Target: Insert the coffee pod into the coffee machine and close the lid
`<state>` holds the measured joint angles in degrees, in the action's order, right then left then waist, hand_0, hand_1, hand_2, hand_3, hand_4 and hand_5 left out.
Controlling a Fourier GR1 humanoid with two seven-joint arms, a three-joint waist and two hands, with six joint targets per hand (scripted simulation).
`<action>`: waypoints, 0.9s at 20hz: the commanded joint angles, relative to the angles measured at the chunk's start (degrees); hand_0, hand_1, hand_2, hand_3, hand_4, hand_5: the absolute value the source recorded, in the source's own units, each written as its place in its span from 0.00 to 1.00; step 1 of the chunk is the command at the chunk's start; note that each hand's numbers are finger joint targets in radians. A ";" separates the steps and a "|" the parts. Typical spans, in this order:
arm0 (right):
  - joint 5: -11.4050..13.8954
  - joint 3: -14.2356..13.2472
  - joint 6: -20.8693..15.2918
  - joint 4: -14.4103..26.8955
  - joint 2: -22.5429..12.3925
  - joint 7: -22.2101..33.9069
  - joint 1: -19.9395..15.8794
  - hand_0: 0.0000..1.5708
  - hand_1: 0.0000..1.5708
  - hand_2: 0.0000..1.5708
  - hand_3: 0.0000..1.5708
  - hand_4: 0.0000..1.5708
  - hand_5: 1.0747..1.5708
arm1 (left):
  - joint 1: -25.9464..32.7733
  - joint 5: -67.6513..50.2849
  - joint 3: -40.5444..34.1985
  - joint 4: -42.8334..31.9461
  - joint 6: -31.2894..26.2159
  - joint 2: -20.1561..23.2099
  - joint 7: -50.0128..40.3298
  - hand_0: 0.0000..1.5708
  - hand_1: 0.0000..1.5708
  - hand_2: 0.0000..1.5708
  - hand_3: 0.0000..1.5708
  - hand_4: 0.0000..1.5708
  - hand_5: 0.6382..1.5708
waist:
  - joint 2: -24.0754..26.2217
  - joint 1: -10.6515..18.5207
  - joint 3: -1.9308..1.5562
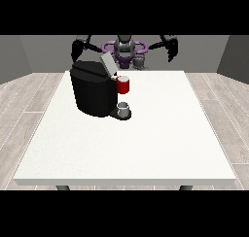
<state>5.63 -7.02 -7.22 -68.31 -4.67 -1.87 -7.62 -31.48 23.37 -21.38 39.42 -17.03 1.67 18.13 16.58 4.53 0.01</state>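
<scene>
The hand at the view's left (77,49) hangs raised just behind the coffee machine (93,90); the hand at the view's right (171,50) hangs raised well apart from it. Whether their fingers are spread or curled I cannot tell. The machine's lid (108,63) stands tilted open above a red thing at the machine (123,85). A grey thing (124,107) sits on the machine's base near the desk (146,143); I cannot tell it for the pod.
</scene>
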 commanded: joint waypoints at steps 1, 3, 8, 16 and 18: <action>-2.93 1.33 5.58 -4.20 -0.87 2.29 -3.28 0.00 0.00 0.00 0.00 0.00 1.00 | 3.84 -1.44 -0.01 1.21 2.30 -1.58 0.17 0.00 0.00 0.00 0.00 0.26 1.00 | 0.97 0.05 0.00; 0.18 4.62 4.24 -5.15 0.67 0.33 -3.02 0.00 0.00 0.00 0.00 0.00 1.00 | 1.48 -4.07 -0.53 2.37 0.76 -1.60 -3.94 0.00 0.00 0.00 0.00 0.22 1.00 | 1.38 0.21 -0.01; -0.90 2.52 7.67 -7.25 -4.79 4.84 -7.33 0.00 0.00 0.00 0.00 0.16 1.00 | 5.82 -5.60 2.21 7.36 -1.08 -1.60 -6.48 0.00 0.00 0.00 0.00 0.25 1.00 | 1.51 3.34 -0.03; -4.81 -3.50 7.01 -2.05 -6.63 7.71 -14.63 0.00 0.00 0.00 0.00 0.07 1.00 | 10.50 -10.68 9.16 20.13 -1.25 -1.63 -8.78 0.00 0.00 0.00 0.00 0.23 1.00 | -3.53 7.24 -0.04; -5.38 -1.39 8.61 -3.60 -5.07 6.44 -14.87 0.00 0.00 0.00 0.00 0.00 1.00 | 11.52 -10.66 7.73 22.23 1.08 -1.64 -8.00 0.00 0.00 0.00 0.00 0.23 1.00 | -7.64 4.14 -0.03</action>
<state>1.84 -8.28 0.07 -72.56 -10.15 4.04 -20.98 -21.92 14.24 -15.37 57.15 -18.36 0.45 11.75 11.40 9.27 -0.01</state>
